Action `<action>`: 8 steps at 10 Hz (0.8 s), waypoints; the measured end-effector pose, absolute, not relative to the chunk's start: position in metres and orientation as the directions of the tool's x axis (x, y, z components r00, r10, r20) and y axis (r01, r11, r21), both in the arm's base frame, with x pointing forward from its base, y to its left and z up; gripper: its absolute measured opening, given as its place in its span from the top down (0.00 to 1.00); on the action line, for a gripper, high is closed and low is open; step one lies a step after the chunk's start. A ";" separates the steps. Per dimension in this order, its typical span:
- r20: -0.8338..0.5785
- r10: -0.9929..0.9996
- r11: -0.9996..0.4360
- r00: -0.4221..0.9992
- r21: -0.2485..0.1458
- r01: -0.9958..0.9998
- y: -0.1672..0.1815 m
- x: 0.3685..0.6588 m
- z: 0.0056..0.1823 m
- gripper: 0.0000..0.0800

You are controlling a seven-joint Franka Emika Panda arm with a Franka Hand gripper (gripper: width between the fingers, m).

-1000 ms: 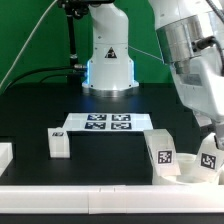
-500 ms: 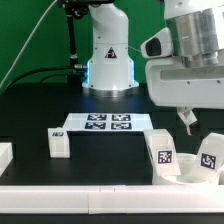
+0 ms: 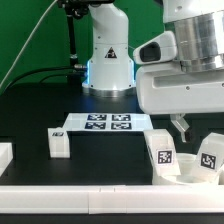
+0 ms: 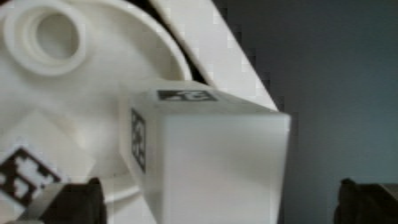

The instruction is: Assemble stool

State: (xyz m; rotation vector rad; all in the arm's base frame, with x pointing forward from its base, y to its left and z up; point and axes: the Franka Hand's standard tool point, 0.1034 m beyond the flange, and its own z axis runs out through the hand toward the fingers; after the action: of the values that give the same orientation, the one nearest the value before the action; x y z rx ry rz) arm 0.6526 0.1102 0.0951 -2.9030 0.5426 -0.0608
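The white round seat disc point(image 3: 186, 172) lies at the front on the exterior view's right. Two white block legs with tags stand upright in it, one point(image 3: 160, 150) on the left and one point(image 3: 210, 152) on the right. A third leg point(image 3: 58, 143) stands loose on the table at the left. My gripper point(image 3: 181, 127) hangs open above the seat, over the right standing leg. In the wrist view a standing leg point(image 4: 214, 150) shows between my spread fingertips point(image 4: 75, 200), with the seat point(image 4: 54, 110) and a hollow socket point(image 4: 54, 40) beside it.
The marker board point(image 3: 110, 122) lies flat mid-table. A white rail point(image 3: 90, 190) runs along the front edge and a white block point(image 3: 5, 155) sits at the far left. The robot base point(image 3: 108, 60) stands at the back.
The gripper was by the right standing leg. It has turned in place, and is still above the seat. Both legs stay upright.
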 end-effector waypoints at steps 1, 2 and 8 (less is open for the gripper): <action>0.038 -0.230 -0.961 0.972 -0.169 -0.220 0.113 0.653 0.099 0.19; 0.071 0.001 -0.992 0.997 -0.126 0.010 0.117 0.652 0.099 0.19; 0.078 0.543 -0.838 0.836 -0.014 0.546 0.111 0.650 0.090 0.19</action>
State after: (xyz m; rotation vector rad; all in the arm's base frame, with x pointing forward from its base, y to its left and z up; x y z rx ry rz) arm 0.6497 0.1110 0.0904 -2.9756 -0.8832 -0.1106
